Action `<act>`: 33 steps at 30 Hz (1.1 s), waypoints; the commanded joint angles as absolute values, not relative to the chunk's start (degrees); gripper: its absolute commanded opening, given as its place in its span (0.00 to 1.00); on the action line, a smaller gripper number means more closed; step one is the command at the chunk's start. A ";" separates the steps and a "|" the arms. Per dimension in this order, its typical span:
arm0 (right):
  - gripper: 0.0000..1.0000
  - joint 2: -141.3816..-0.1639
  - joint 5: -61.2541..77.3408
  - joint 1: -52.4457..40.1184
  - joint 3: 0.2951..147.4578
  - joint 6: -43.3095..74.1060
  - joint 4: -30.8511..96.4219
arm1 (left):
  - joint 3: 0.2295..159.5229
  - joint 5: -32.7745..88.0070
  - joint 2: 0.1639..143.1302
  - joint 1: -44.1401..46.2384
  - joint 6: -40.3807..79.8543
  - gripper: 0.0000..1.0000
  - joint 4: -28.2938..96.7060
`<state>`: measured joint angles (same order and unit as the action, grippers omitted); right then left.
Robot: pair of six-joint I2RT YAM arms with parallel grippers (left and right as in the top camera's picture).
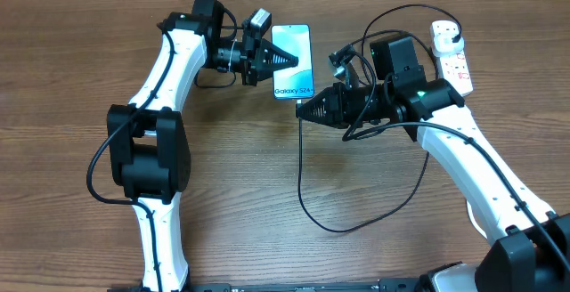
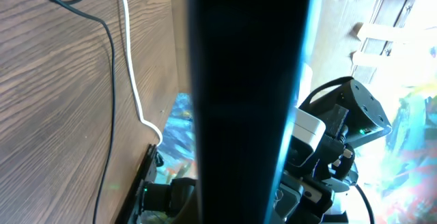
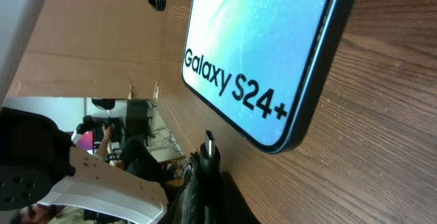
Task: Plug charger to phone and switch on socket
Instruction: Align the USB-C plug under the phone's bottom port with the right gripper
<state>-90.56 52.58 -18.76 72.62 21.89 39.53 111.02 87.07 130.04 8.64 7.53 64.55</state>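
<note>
The phone [image 1: 292,71] is held above the table's far middle with its light blue "Galaxy S24+" screen up. My left gripper [image 1: 287,60] reaches in from the left and is shut on the phone's left edge. In the left wrist view the phone [image 2: 249,80] fills the middle as a dark band. My right gripper [image 1: 303,109] is shut on the charger's connector tip [image 3: 209,142], which points at the phone's bottom edge [image 3: 273,145] with a small gap between them. The black cable [image 1: 303,176] loops down over the table. The black plug [image 1: 448,32] sits in the white socket strip [image 1: 456,65].
The strip's thick white lead [image 2: 130,67] runs along the wood under the right arm. The right arm [image 2: 334,135] faces the left wrist camera. Slack black cable [image 1: 392,212] curves across the table's near middle, under the right arm.
</note>
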 commanded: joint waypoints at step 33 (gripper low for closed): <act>0.04 -93.80 59.05 -18.61 72.27 24.01 33.85 | 111.59 90.70 129.75 9.89 8.56 0.04 63.79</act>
<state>-93.54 56.62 -18.79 72.18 24.01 34.83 111.02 87.81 130.17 9.50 8.78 63.64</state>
